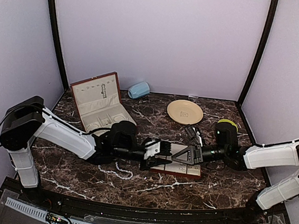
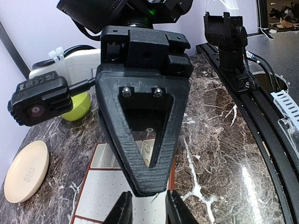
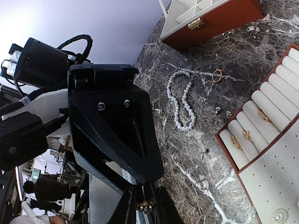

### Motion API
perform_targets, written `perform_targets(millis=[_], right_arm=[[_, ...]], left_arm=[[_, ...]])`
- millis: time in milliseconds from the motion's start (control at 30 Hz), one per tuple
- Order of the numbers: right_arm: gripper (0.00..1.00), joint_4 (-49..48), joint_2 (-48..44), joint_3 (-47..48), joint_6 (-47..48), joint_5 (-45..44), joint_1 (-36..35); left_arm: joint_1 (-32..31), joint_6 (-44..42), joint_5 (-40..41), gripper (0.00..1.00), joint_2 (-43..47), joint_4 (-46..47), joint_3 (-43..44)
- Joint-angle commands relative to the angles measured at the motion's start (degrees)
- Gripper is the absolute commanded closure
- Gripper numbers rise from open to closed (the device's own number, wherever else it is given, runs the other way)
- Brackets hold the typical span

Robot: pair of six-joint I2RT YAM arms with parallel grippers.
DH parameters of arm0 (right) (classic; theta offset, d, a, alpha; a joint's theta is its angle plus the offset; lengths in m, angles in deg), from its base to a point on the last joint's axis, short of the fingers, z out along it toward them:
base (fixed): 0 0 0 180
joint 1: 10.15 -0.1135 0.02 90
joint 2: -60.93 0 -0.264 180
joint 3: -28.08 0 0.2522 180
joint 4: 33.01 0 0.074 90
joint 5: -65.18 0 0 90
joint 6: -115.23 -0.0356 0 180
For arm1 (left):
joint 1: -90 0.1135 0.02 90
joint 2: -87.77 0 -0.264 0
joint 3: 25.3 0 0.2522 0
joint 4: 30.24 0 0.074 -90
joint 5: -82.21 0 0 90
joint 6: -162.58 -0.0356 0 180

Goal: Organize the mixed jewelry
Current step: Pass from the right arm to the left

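Note:
My two grippers meet tip to tip over the cream-lined tray [image 1: 183,170]. The right gripper [image 3: 145,211] is shut on a small gold-and-dark earring [image 3: 145,205]. Facing it, the left gripper [image 2: 149,211] is open, its fingers either side of the right gripper's tip [image 2: 148,186], where a thin pin [image 2: 154,199] pokes out. The white bead strand [image 3: 182,100] lies looped on the marble left of the tray, also in the top view [image 1: 122,172]. Near it lie a gold ring [image 3: 217,74] and tiny silvery pieces [image 3: 218,110]. Gold rings [image 3: 246,135] sit in the tray's rolls.
An open red-brown box [image 1: 100,104] stands at the back left, with a blue object [image 1: 139,90] to the right of it. A cream plate [image 1: 185,111] lies at the back centre. A yellow-green object [image 1: 226,123] sits behind the right wrist. Both arms cross the table's middle.

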Motion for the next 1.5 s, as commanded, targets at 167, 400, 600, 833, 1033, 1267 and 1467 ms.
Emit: perform_targets(millis=[167,400,600,833,1033,1267,1467], right_arm=[[0.87,-1.29,-0.72,0.49,-0.68,1.50,0.25],[0.87,-1.44,-0.24,0.56,-0.79,1.72,0.25],[0.87,-1.93,-0.13,0.55,-1.07,1.78,0.25],[0.87,-1.95,0.42,0.39,-1.00,1.71,0.25],[0.87,-2.04,0.98,0.29,-0.76,1.34,0.25],[0.87,-2.04,1.19,0.40,-0.82,1.21,0.25],[0.87,-2.01,1.34,0.41,-0.81,0.91,0.25]], left_arm=[[-0.25,-1.19,0.69,0.68,-0.01,-1.00,0.29],[-0.25,-1.07,-0.37,0.76,-0.37,-1.37,1.38],[-0.25,-1.11,-0.55,0.83,-0.45,-1.74,1.58],[-0.25,-1.05,-0.84,0.86,-0.24,-1.69,1.61],[-0.38,-1.03,-1.31,0.88,0.07,-1.91,1.84],[-0.75,-0.92,-1.42,0.85,0.01,-1.69,1.84],[-1.15,-1.32,-1.80,0.92,-0.01,-1.95,1.84]])
